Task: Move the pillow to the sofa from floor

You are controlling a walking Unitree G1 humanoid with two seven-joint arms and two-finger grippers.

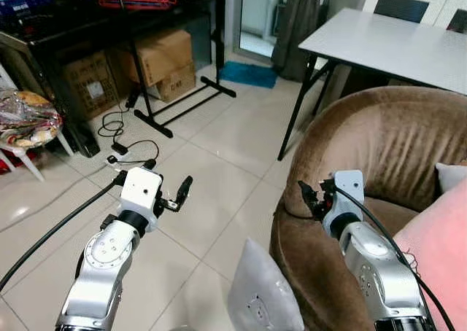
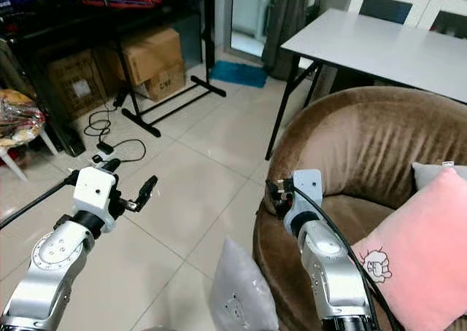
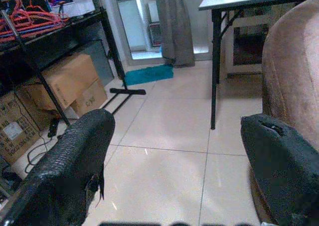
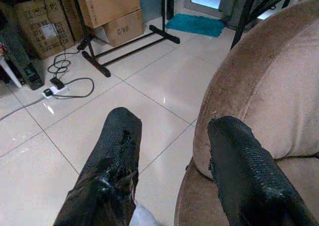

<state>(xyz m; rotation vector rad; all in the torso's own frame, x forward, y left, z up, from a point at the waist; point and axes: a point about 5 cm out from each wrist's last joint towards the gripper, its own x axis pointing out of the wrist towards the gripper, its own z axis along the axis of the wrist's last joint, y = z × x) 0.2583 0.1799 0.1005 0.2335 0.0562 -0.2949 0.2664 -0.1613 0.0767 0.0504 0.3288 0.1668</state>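
Both grippers are hovering empty with their fingers spread apart: the left gripper (image 1: pixel 177 195) is hanging over bare floor tiles, and the right gripper (image 2: pixel 273 193) is reaching out just beside the outer curve of the brown sofa (image 1: pixel 379 149). Nearest of all, down at the lower edge of the head views, the grey pillow (image 1: pixel 260 293) is standing on the floor (image 1: pixel 211 163), propped against the sofa's base and lying between the two arms. It is sitting below and behind both sets of fingertips, back toward the robot's body, so any grasp is depending on drawing an arm back and down rather than reaching forward. Its long axis is running roughly upright with a slight tilt toward the sofa. The right arm is looking the nearer of the two, since its forearm is passing close alongside the pillow's top corner; the left one is standing well apart across the tiles. The pillow's lower half is being cut off by the frame edge, so how it is resting on the floor is not showing. Farther on, a pink cushion (image 2: pixel 423 254) is already lying on the sofa seat, and beyond the sofa a grey table (image 1: pixel 394 47) is standing.
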